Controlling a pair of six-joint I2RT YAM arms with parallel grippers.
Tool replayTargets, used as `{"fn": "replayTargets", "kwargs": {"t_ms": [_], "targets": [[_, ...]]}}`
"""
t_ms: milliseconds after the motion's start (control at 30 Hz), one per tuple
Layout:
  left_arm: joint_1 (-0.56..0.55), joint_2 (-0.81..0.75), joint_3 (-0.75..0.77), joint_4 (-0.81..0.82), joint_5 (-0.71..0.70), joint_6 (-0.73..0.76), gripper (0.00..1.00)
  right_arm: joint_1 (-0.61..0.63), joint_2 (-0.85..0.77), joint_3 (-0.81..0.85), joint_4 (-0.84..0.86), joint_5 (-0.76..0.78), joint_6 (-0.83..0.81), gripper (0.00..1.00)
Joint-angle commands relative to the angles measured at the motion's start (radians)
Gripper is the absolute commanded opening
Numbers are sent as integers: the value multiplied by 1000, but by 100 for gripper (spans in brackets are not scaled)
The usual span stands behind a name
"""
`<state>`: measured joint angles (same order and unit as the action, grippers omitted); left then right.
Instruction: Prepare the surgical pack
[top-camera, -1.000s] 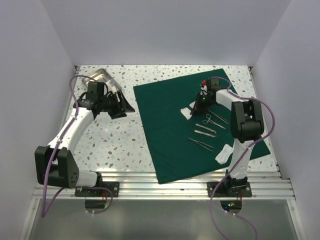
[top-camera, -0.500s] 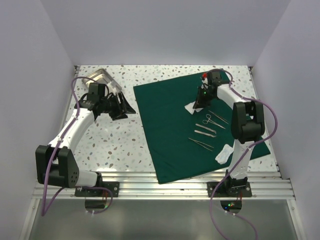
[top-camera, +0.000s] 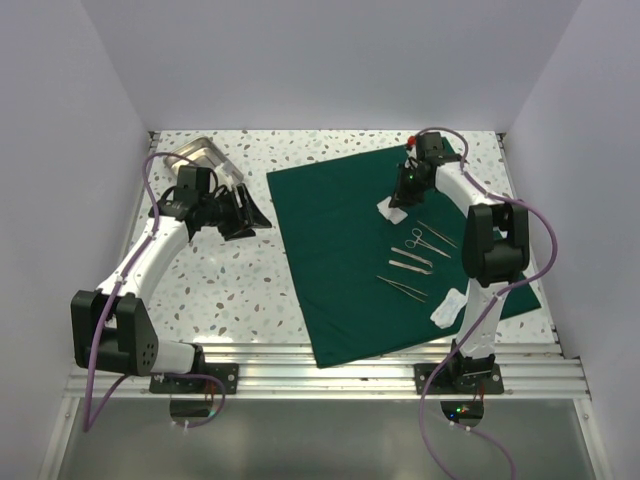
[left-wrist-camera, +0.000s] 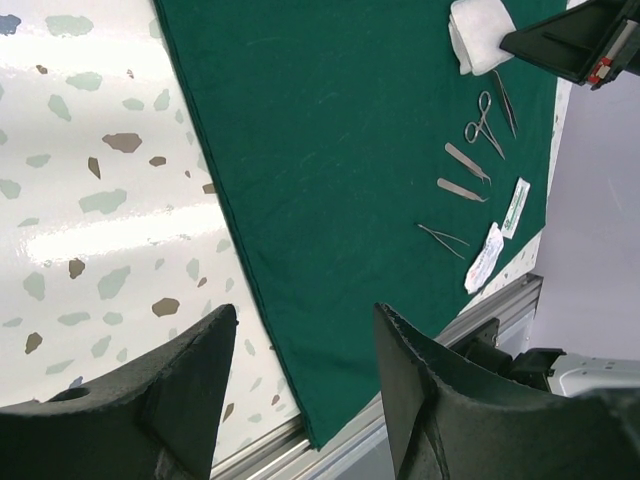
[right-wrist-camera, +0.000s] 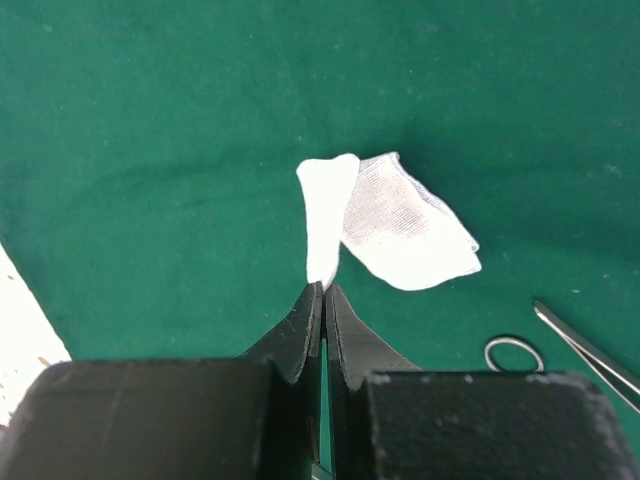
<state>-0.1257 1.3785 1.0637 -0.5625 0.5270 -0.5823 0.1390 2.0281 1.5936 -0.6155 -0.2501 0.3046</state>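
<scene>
Speckled table (top-camera: 220, 280), with the green drape (top-camera: 330, 250) spread flat over its centre-right part, near corner reaching the rail at the front. The right gripper (right-wrist-camera: 323, 295) is over the far part of the drape, fingers clenched on a pinched-up corner of a white gauze square (right-wrist-camera: 400, 225); the rest of the square trails onto the cloth. The left gripper (left-wrist-camera: 305, 315) hangs off the drape's left edge above bare table, jaws apart, holding nothing. Step looks like laying out the pack contents: gauze being placed at the far end of the tool row. Next move probably calls for lowering, letting go so the square lies flat, and keeping clear of the ring-handled forceps (top-camera: 417, 240) just beside it. Tweezers (top-camera: 410, 265) and a white packet (top-camera: 449, 307) lie nearer the front. The steel tray (top-camera: 195, 155) at the far left is partly behind the left arm, contents unclear. How much gauze is in the pinch is hidden between the fingers. Tool types are broadly clear from the left wrist view.
</scene>
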Motion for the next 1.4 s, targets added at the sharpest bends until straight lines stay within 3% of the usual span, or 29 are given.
{"fn": "replayTargets", "kwargs": {"t_ms": [0, 1000, 1067, 1100, 1367], "targets": [[-5, 2, 7, 26, 31, 29, 61, -7, 18, 42, -16, 28, -21, 0], [-5, 30, 15, 38, 39, 29, 62, -45, 101, 88, -55, 44, -45, 0], [-5, 33, 15, 38, 39, 29, 62, -45, 101, 97, -61, 58, -44, 8], [-5, 34, 15, 39, 41, 29, 62, -45, 101, 103, -72, 67, -45, 20], [-5, 45, 13, 44, 47, 25, 62, -62, 46, 74, -96, 84, -55, 48]]}}
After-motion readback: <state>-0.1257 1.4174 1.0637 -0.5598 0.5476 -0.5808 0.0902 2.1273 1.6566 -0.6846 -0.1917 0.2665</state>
